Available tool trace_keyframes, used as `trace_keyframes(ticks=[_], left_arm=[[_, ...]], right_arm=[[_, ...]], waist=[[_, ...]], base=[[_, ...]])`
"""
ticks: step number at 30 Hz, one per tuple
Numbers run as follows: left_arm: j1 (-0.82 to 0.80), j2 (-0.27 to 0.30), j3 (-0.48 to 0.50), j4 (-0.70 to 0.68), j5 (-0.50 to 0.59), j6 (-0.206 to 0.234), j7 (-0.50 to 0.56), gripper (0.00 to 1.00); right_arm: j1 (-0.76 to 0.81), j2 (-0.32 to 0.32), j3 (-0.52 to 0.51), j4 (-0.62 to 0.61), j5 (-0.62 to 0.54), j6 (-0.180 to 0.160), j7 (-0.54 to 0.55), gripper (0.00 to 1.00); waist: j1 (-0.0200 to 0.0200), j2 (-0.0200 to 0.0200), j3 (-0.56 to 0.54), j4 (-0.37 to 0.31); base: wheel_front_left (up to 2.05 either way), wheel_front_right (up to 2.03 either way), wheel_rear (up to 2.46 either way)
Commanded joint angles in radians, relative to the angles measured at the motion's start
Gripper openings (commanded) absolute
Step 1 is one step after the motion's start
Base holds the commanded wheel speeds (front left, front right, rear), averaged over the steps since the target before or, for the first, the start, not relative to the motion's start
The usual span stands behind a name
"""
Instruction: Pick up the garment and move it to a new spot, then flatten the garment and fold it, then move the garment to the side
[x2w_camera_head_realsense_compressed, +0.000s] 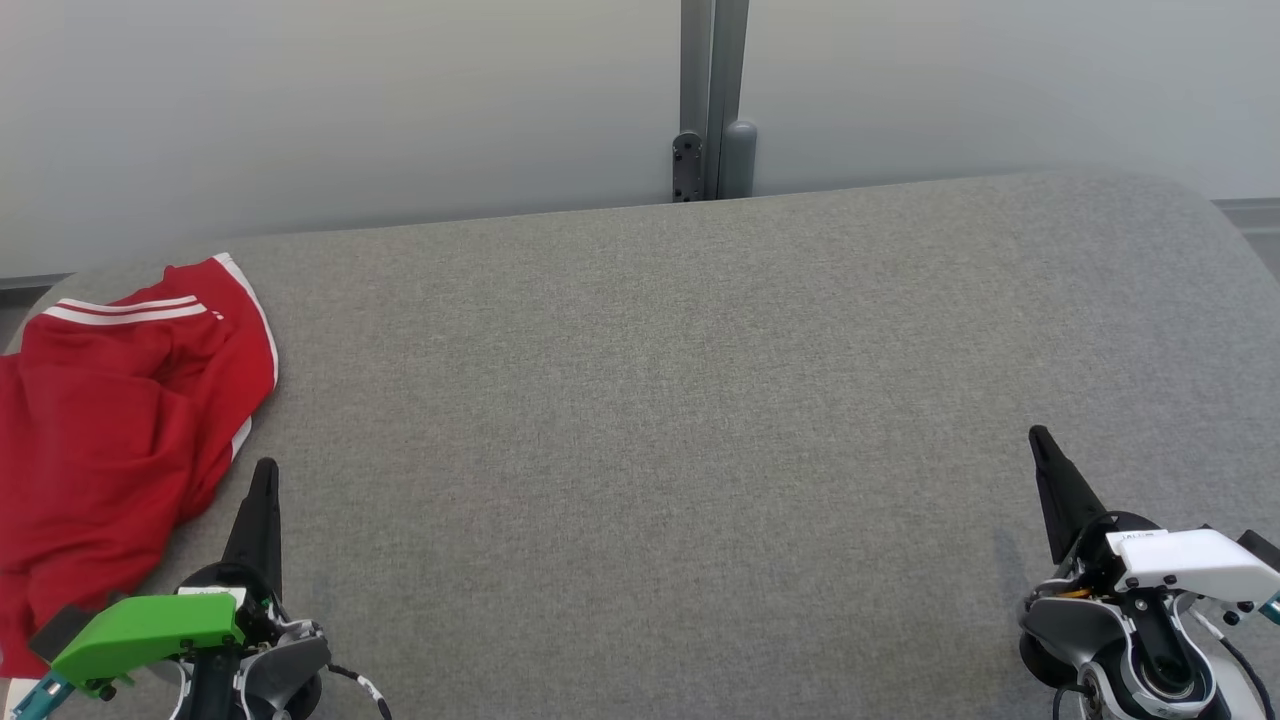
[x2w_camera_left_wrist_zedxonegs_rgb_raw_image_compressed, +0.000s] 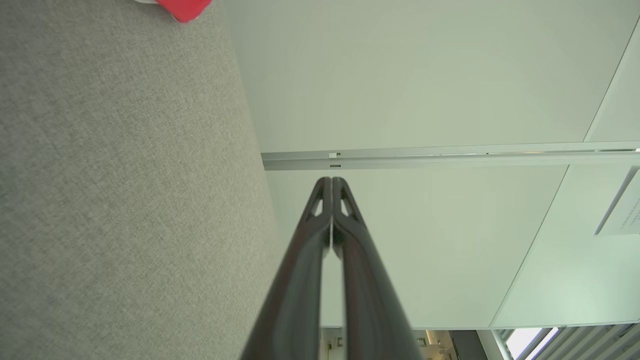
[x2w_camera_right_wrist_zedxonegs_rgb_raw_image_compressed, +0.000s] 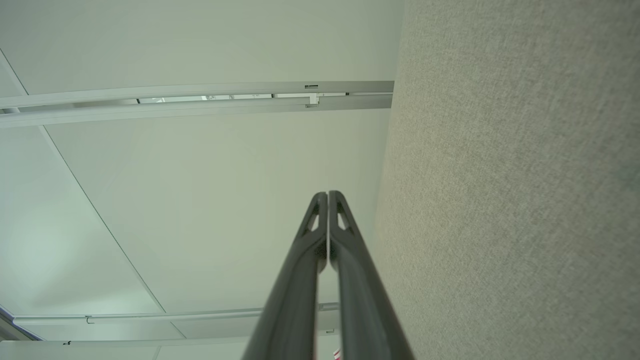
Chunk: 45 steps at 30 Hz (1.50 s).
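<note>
A red garment (x2w_camera_head_realsense_compressed: 110, 420) with white stripes lies crumpled at the far left of the grey fabric table (x2w_camera_head_realsense_compressed: 660, 400), running off the head view's left edge. A small red corner of the garment (x2w_camera_left_wrist_zedxonegs_rgb_raw_image_compressed: 184, 9) peeks in at the top of the left wrist view. My left gripper (x2w_camera_head_realsense_compressed: 265, 470) is shut and empty, just right of the garment's lower edge, its fingertips (x2w_camera_left_wrist_zedxonegs_rgb_raw_image_compressed: 331, 182) pressed together. At the lower right my right gripper (x2w_camera_head_realsense_compressed: 1038, 436) is also shut with nothing in it, far from the garment, fingertips (x2w_camera_right_wrist_zedxonegs_rgb_raw_image_compressed: 327, 196) touching.
A pale wall runs behind the table, with a grey metal post (x2w_camera_head_realsense_compressed: 712, 100) at its middle. The table's far edge curves down at the right corner (x2w_camera_head_realsense_compressed: 1200, 200). Grey fabric stretches between the two grippers.
</note>
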<state>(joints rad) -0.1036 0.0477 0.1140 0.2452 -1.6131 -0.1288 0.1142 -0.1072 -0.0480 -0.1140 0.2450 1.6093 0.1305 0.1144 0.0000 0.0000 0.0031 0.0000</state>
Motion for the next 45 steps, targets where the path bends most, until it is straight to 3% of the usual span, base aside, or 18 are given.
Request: trace_keyframes(ticks=[1,28,29,45], left_arm=[[-0.013,0.005,0.001,0.000,0.000,-0.004,0.002,0.00],[-0.013,0.005,0.001,0.000,0.000,-0.004,0.002,0.00],[0.000,0.000,0.000,0.000,0.000,0.000,0.000,1.00],[0.008,0.004,-0.040,0.015,0.037,0.000,-0.067,1.00]], right_arm=[[-0.005,-0.005,0.001,0.001,0.007,0.000,0.003,0.00],[-0.005,-0.005,0.001,0.001,0.007,0.000,0.003,0.00],[0.000,0.000,0.000,0.000,0.000,0.000,0.000,1.00],[0.004,-0.012,0.049,-0.002,-0.057,0.000,-0.068,1.00]], waist=[[0.0000,0.0000,0.000,0.000],[0.0000,0.0000,0.000,0.000],[0.0000,0.0000,0.000,0.000],[0.0000,0.0000,0.001,0.001]], base=[[0.00,0.00,0.00],[0.00,0.00,0.00],[0.00,0.00,0.00],[0.00,0.00,0.00]])
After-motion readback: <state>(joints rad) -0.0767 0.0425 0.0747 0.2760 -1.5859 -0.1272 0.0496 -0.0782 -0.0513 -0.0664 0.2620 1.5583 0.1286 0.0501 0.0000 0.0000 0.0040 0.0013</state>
